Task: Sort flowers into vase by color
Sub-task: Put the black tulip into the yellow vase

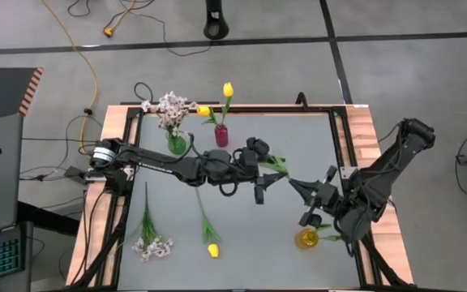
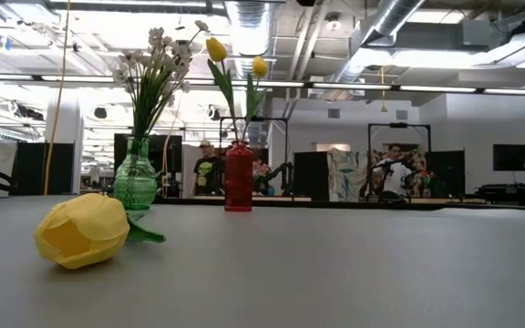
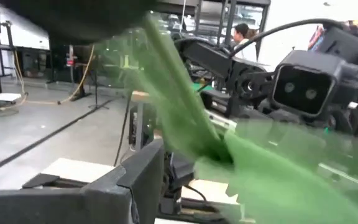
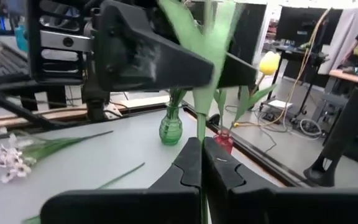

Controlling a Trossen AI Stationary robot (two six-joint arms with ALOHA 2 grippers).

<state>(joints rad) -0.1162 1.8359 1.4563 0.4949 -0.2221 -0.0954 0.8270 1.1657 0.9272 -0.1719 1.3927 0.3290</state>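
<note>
Handing off mid-air, by the look of it: the left end effector [image 1: 259, 188] and right end effector [image 1: 292, 183] meet over the middle of the surface [image 1: 250, 235], both at one green flower stem [image 1: 277, 165]. In the right wrist view the right end effector's fingers [image 4: 191, 163] are pressed together on the stem [image 4: 201, 134], which rises straight out from between them; the left end effector [image 4: 148, 53] sits just beyond, up the stem. Left one's jaws: cannot tell whether clamped or loose (its own wrist view is mostly blurred leaf [image 3: 260, 168]). Two-arm hold probably serves to regrip the stem lower so it can be dropped upright into a vase. Stem's long axis runs between the two end effectors, roughly diagonal from above, the leafy end toward the left one; the bloom is hidden, colour unknown. Beyond the left end effector, near its arm, stand the green vase [image 1: 176, 143] with white blossoms [image 1: 169, 105] and the red vase [image 1: 220, 135] with yellow tulips [image 1: 227, 89]. Just beside the right end effector, by its arm, is a yellow vase [image 1: 307, 238] with green leaves sticking out. Lying flat and well apart: a yellow tulip [image 1: 212, 250] and a white spray [image 1: 154, 246], not yet sorted.
</note>
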